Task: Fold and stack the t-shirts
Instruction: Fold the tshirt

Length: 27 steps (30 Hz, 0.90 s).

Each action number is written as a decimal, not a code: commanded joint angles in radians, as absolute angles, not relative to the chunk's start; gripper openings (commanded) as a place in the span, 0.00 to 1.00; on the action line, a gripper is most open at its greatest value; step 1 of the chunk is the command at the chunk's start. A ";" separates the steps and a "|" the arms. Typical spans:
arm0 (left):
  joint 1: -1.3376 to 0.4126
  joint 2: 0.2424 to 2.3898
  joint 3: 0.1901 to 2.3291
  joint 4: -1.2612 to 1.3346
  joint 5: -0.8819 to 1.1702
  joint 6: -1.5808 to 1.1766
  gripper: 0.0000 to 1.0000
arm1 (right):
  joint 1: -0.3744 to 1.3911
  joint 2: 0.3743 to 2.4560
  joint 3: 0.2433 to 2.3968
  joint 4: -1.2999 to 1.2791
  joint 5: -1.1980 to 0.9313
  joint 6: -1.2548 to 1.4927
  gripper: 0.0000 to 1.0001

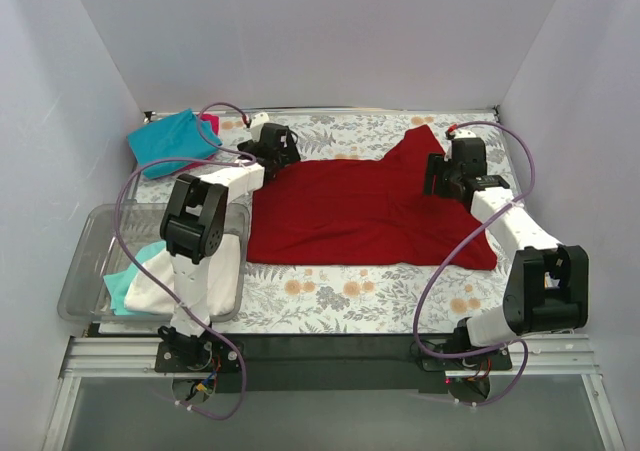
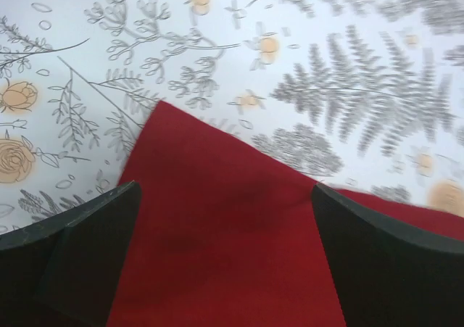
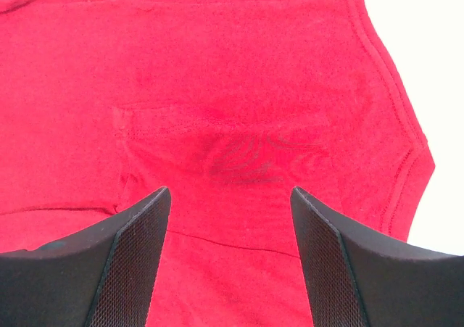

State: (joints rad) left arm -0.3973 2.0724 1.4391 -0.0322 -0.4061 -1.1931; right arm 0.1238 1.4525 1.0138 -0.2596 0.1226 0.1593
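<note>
One dark red shirt (image 1: 360, 216) lies spread across the middle of the floral-print worktop (image 1: 350, 291). It is soft knit with stitched hems, and one pointed corner reaches the far right. One teal shirt (image 1: 168, 143) sits bunched at the far left corner, with a sliver of pink cloth (image 1: 211, 122) touching it. One clear plastic bin (image 1: 85, 261), rectangular with rounded corners, holds one white shirt (image 1: 228, 271) and a pale teal piece (image 1: 120, 286). There are two tools. The left tool (image 2: 226, 196) is spread wide over another red corner. The right tool (image 3: 230, 196) has its ribbed fingers (image 3: 138, 262) apart above the red cloth, clamping nothing.
</note>
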 commanded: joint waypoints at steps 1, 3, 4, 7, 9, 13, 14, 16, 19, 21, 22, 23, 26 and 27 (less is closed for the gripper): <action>-0.384 2.112 1.509 -0.081 -0.474 -1.178 0.98 | 0.117 1.404 1.014 -0.242 0.113 0.143 0.62; -0.371 2.150 1.545 -0.106 -0.498 -1.169 0.97 | 0.118 1.398 1.005 -0.236 0.109 0.143 0.62; -0.370 2.161 1.557 -0.130 -0.515 -1.172 0.98 | 0.118 1.396 1.003 -0.235 0.107 0.143 0.62; -0.356 2.166 1.557 -0.129 -0.517 -1.186 0.97 | 0.118 1.388 1.000 -0.229 0.100 0.141 0.62; -0.350 2.169 1.551 -0.124 -0.531 -1.184 0.96 | 0.118 1.388 0.997 -0.224 0.091 0.140 0.62; -0.334 2.187 1.562 -0.106 -0.529 -1.178 0.95 | 0.118 1.393 0.991 -0.218 0.074 0.140 0.62; -0.325 2.198 1.566 -0.106 -0.529 -1.177 0.95 | 0.118 1.396 0.991 -0.218 0.071 0.140 0.62; -0.319 2.207 1.583 -0.104 -0.523 -1.172 0.95 | 0.118 1.402 0.989 -0.216 0.069 0.140 0.62; -0.304 2.221 1.598 -0.106 -0.518 -1.169 0.91 | 0.118 1.404 0.989 -0.216 0.069 0.140 0.62; -0.295 2.227 1.603 -0.106 -0.502 -1.169 0.88 | 0.118 1.404 0.991 -0.216 0.069 0.140 0.62; -0.295 2.226 1.603 -0.106 -0.496 -1.167 0.86 | 0.117 1.404 0.989 -0.216 0.069 0.140 0.62; -0.295 2.232 1.605 -0.104 -0.485 -1.163 0.85 | 0.118 1.405 0.991 -0.215 0.069 0.140 0.62; -0.295 2.246 1.615 -0.103 -0.477 -1.155 0.79 | 0.118 1.408 0.991 -0.215 0.064 0.140 0.62; -0.293 2.250 1.621 -0.103 -0.471 -1.152 0.76 | 0.118 1.410 0.991 -0.215 0.064 0.140 0.62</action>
